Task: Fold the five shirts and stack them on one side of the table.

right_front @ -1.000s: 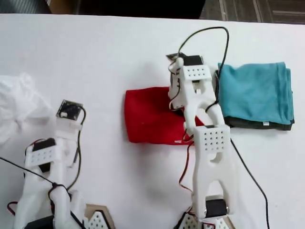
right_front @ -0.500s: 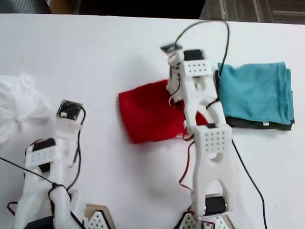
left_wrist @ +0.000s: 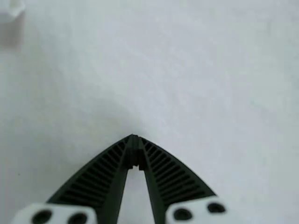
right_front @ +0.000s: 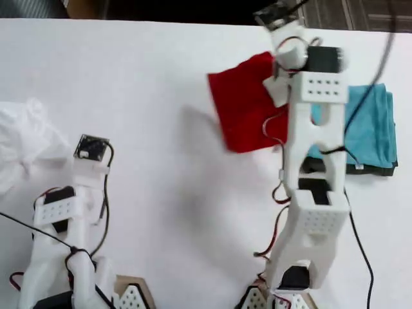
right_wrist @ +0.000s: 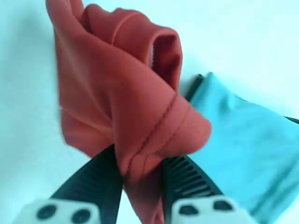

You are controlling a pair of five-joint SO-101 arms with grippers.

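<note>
One red shirt (right_front: 244,106), one teal shirt (right_front: 367,122), one dark shirt (right_front: 347,168) and one white cloth (right_front: 22,145) are counted.
The red shirt is clamped in the right gripper (right_wrist: 138,163) above the table (right_front: 161,77), beside the teal shirt, by which most of the dark shirt is hidden. The white cloth is cut off at the edge. The left gripper (left_wrist: 134,140) is pressed together.

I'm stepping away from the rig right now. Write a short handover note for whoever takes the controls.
Left gripper: shut, empty, over bare table.
Right gripper: shut on the red shirt, which hangs bunched above the table beside the stack.
Done: teal shirt lies folded on a dark folded shirt on the right arm's side.
Left: set the red shirt on that stack, tidying its fold if needed; the crumpled white cloth near the left arm is unfolded.
</note>
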